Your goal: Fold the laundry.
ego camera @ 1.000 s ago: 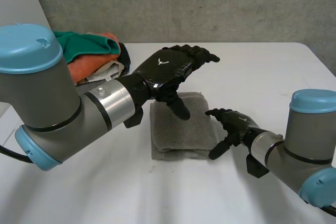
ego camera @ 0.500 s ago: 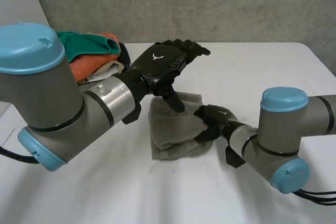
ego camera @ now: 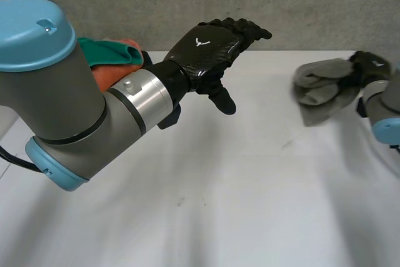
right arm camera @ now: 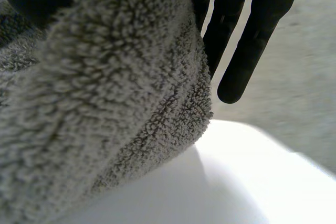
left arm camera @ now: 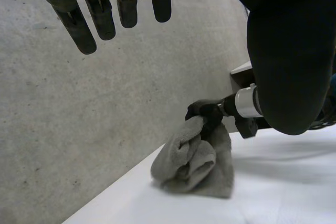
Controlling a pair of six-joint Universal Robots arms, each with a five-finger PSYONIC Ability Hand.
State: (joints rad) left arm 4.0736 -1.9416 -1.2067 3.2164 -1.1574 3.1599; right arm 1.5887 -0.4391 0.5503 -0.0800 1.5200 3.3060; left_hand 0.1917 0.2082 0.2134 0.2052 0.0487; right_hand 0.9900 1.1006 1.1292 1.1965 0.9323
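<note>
Upper left of the head frame: laundry pile, green cloth (ego camera: 103, 51) on top of an orange cloth (ego camera: 111, 74), partly behind my left arm (ego camera: 62, 110). That arm runs from the left edge toward upper centre. My left hand (ego camera: 209, 48) is held in the air above the white surface (ego camera: 219, 186), fingers straight and spread, thumb pointing down, nothing in it. My left wrist view agrees: fingers (left arm camera: 100, 17) apart and bare, with the concrete wall (left arm camera: 79, 129) beyond them. Centre of the head frame: bare surface. Far right, upper part: the grey towel (ego camera: 322, 89), bunched into a loose wad near the back of the surface. My right hand (ego camera: 369, 67) is clamped on its right end. From my left wrist view the right hand (left arm camera: 205, 114) grips the top of the towel (left arm camera: 197, 161), which droops down from it; the lower edge is at the surface, and I can't tell if it rests there. In my right wrist view the towel (right arm camera: 105, 87) sits under the palm, with two fingers (right arm camera: 247, 40) sticking out straight past its edge.
</note>
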